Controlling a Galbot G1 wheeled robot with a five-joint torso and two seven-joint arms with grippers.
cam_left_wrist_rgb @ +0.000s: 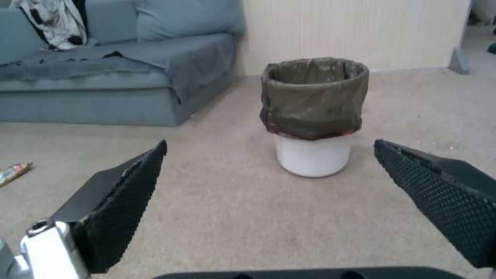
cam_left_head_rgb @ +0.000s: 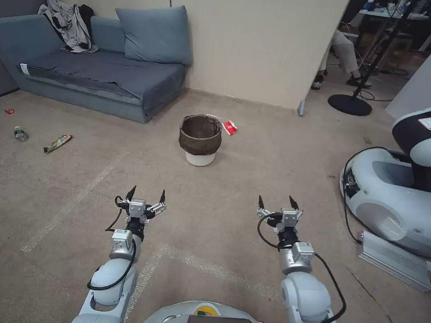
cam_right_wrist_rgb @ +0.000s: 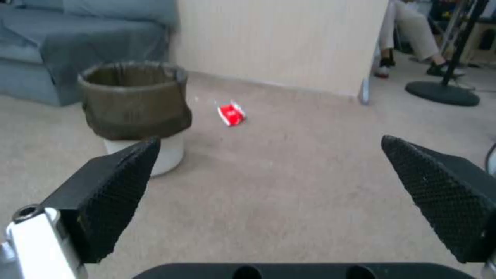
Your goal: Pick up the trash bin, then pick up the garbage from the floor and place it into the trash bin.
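The trash bin [cam_left_head_rgb: 200, 140], a small white bucket with a dark bag over its rim, stands upright on the beige carpet floor [cam_left_head_rgb: 253, 184] ahead of me; the bin [cam_left_wrist_rgb: 314, 116] is straight before the left wrist camera and it [cam_right_wrist_rgb: 135, 112] is off to one side in the right wrist view. A red packet of garbage [cam_left_head_rgb: 230, 127] lies just behind the bin, also seen as the red packet [cam_right_wrist_rgb: 231, 114]. More garbage lies far left: a small bottle [cam_left_head_rgb: 20, 134], a yellow wrapper [cam_left_head_rgb: 58, 143], a red scrap [cam_left_head_rgb: 9, 111]. My left gripper [cam_left_head_rgb: 147, 195] and right gripper [cam_left_head_rgb: 278, 202] hang open above the carpet, well short of the bin.
A blue sofa [cam_left_head_rgb: 93, 74] with a cushion and clothes stands at the back left against a cream partition wall [cam_left_head_rgb: 253, 41]. Another robot's white base [cam_left_head_rgb: 395, 198] sits at the right. A stand's round base [cam_left_head_rgb: 349, 104] lies beyond the wall's corner.
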